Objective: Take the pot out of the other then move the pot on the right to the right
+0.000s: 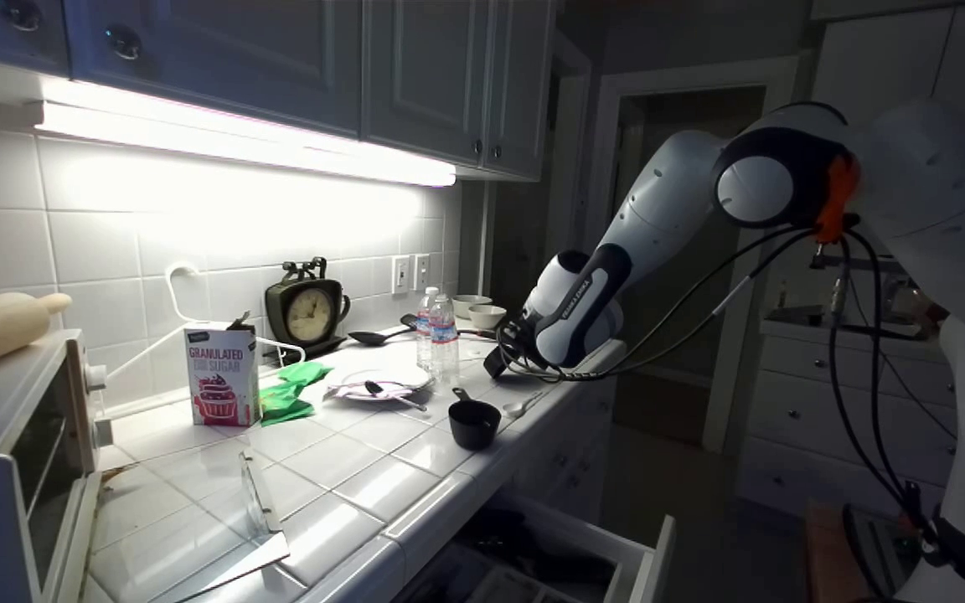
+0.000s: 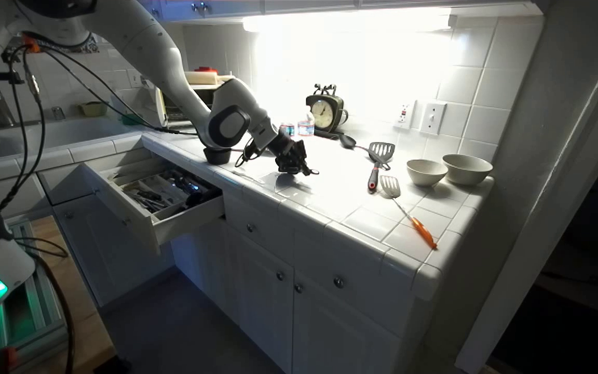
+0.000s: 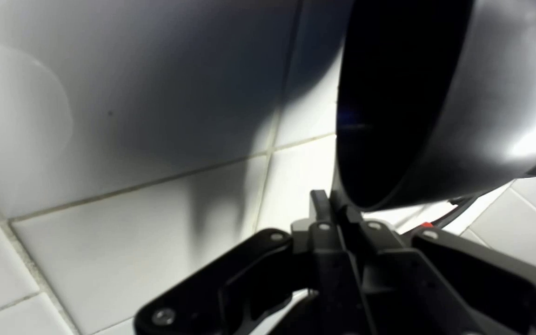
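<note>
A small black pot (image 1: 474,423) stands upright on the tiled counter near its front edge, its ringed handle towards the back. In an exterior view it also shows, partly covered by the arm (image 2: 217,156). A second dark pot (image 3: 496,102) fills the upper right of the wrist view, tilted with its mouth to the left. My gripper (image 3: 335,204) is shut on this second pot at its lower rim or handle; I cannot tell which. The gripper (image 2: 296,165) is low above the counter, to the right of the standing pot there. In both exterior views the held pot blends with the dark fingers.
White measuring spoons (image 1: 520,408) lie beside the standing pot. Two water bottles (image 1: 442,335), a plate (image 1: 378,387) and a sugar box (image 1: 221,377) stand behind. Spatulas (image 2: 423,232) and bowls (image 2: 427,172) are at the counter's far end. A drawer (image 2: 122,208) is open below.
</note>
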